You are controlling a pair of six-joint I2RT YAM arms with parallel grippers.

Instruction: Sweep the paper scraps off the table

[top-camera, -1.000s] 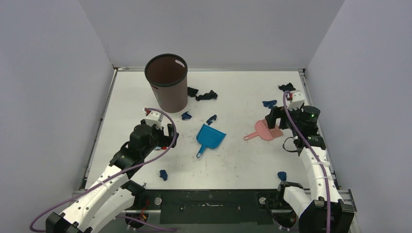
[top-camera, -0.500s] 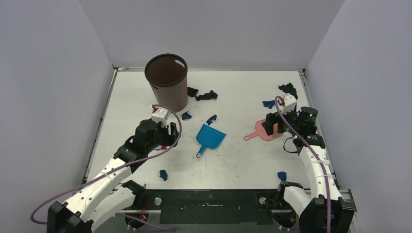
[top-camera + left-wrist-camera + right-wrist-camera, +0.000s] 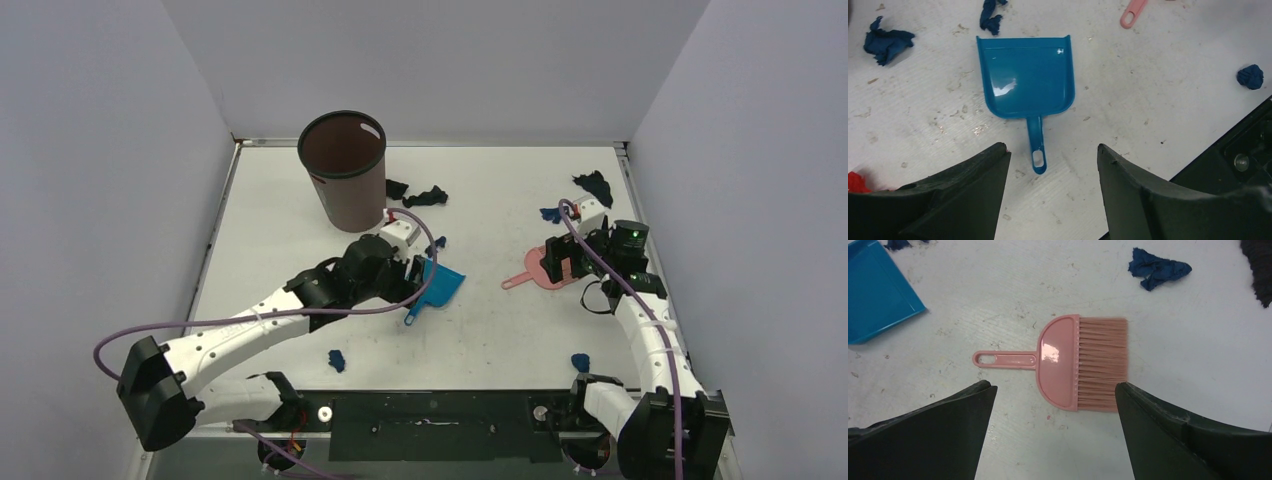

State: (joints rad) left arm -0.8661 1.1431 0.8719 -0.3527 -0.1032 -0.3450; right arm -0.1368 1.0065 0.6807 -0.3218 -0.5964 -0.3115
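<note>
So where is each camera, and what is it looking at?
Top: high behind the arms, looking down on the whole table, both arms in view.
Left wrist: looks down past the left tool at the blue dustpan.
Right wrist: looks down past the right tool at the pink brush.
Both wrist views show the dustpan.

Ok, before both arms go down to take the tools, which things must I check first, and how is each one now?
1. Left end effector open: ok.
2. Dustpan handle between its fingers: ok, untouched.
3. Right end effector open: ok.
4. Pink brush under it: ok, yet it lies lengthwise between the fingers, so the wrist may need turning.
5. Height above the table: cannot tell.
6. Paper scraps lying on either tool: ok, none.
</note>
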